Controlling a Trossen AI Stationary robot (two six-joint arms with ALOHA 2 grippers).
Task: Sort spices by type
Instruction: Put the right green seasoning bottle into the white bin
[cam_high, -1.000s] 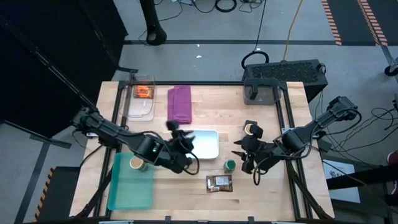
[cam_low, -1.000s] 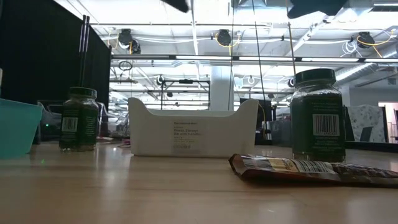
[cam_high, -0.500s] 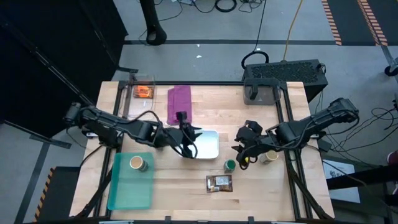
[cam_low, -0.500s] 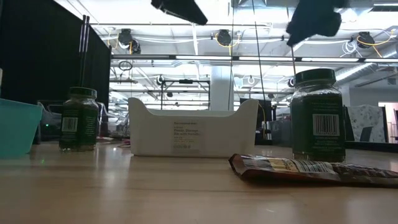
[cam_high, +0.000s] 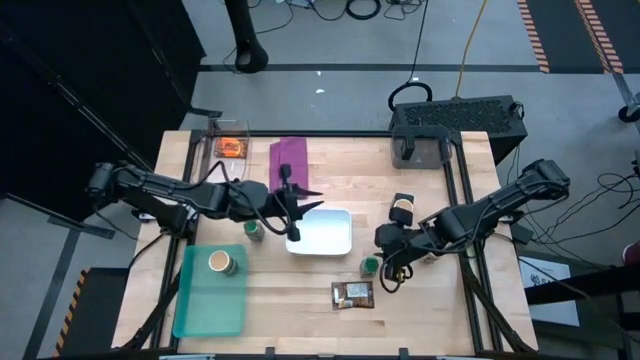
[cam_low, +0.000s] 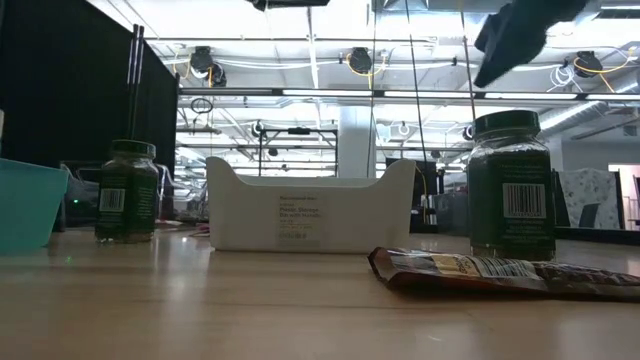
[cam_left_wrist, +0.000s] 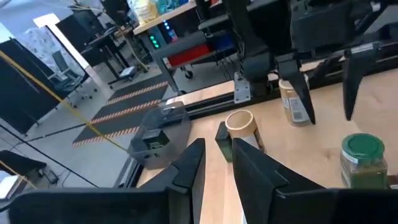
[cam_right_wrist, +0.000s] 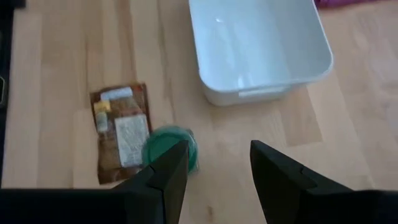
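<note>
On the pale, straight-grained wooden surface (cam_high: 300, 300), nearest the front edge, lies the flat, crinkled dark brown foil packet (cam_high: 352, 293); just behind it stands a small round glass jar with a green lid (cam_high: 371, 265), its dark contents and barcode label plain in the low view; the right claw (cam_high: 389, 262) hovers just beside this jar, its two dark, blunt fingers (cam_right_wrist: 166, 177) parted with a moderate gap and holding nothing; to the left a shallow teal plastic tray (cam_high: 205, 318) carries a tan-lidded jar (cam_high: 219, 263); behind the tray a second green-lidded jar (cam_high: 255, 231) stands beside the white, glossy, round-cornered plastic bin (cam_high: 335, 240); the left claw (cam_high: 291, 208) hangs over the bin's far left corner, its fingers (cam_left_wrist: 186, 168) narrowly parted and empty; right of the bin stands another tan-lidded jar (cam_high: 402, 211); farther back lies the soft folded purple cloth (cam_high: 289, 165); at the far left a clear, rigid plastic container (cam_high: 222, 172) holds the flat orange packet (cam_high: 232, 148).
</note>
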